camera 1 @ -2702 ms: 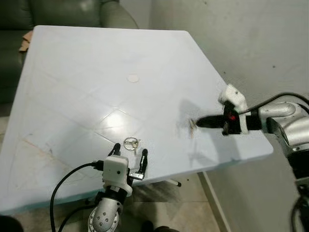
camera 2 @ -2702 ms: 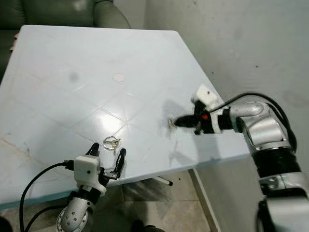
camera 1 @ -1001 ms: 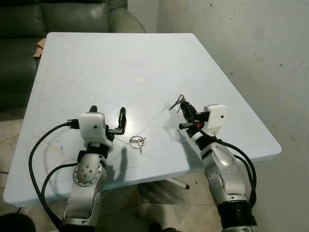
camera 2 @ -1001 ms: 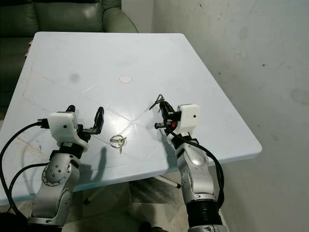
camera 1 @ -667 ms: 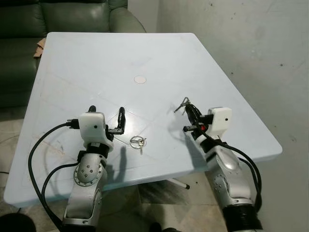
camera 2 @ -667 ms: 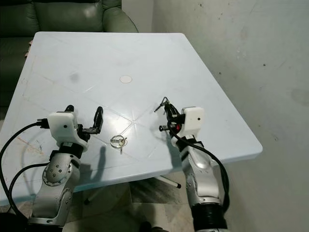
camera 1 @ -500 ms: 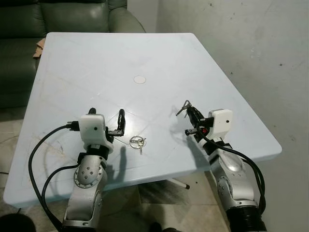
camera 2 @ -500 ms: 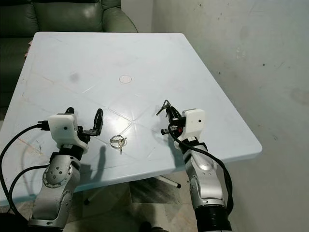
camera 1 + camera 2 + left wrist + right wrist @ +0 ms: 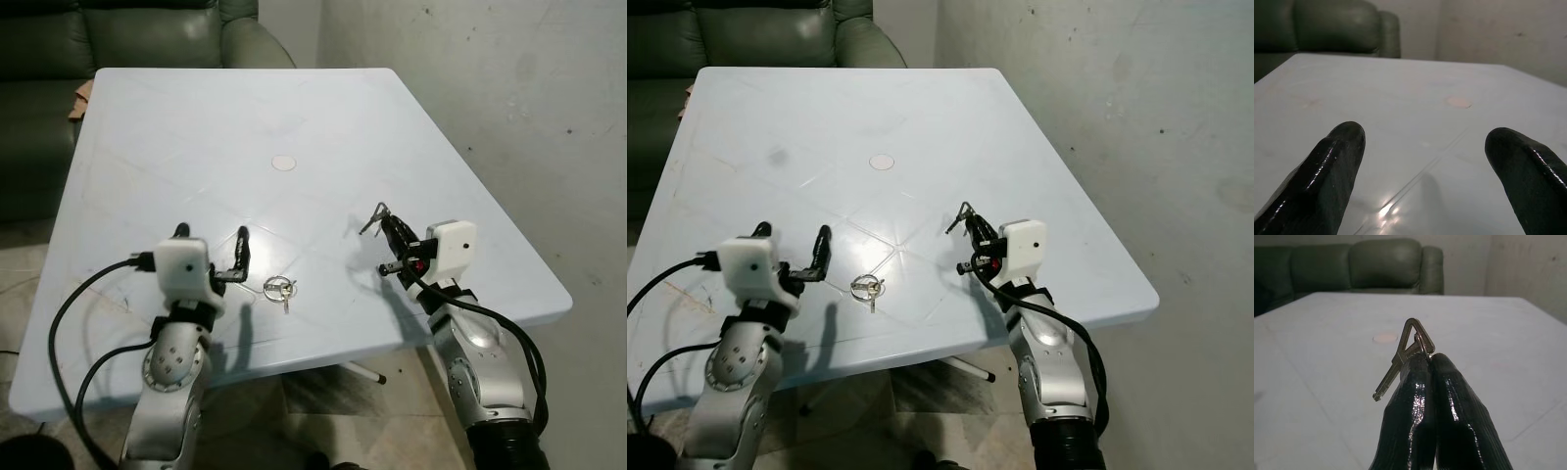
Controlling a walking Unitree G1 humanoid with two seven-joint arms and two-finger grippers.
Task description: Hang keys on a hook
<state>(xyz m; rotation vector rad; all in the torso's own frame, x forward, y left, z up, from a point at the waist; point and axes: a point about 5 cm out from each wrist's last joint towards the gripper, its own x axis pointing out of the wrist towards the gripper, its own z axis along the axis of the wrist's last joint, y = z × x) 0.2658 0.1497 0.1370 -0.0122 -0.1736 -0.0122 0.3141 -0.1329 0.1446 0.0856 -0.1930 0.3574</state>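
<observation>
I see my right gripper (image 9: pixel 384 223) pinching a key (image 9: pixel 1400 357) at its fingertips, held just above the pale table (image 9: pixel 196 127) toward its right side. A second key ring (image 9: pixel 279 289) lies flat near the front edge, just beside my left gripper (image 9: pixel 211 245), whose fingers are spread wide with bare tabletop ahead.

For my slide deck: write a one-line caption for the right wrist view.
Right gripper, jaws shut on a silver key, above the pale blue table, green sofa behind.
</observation>
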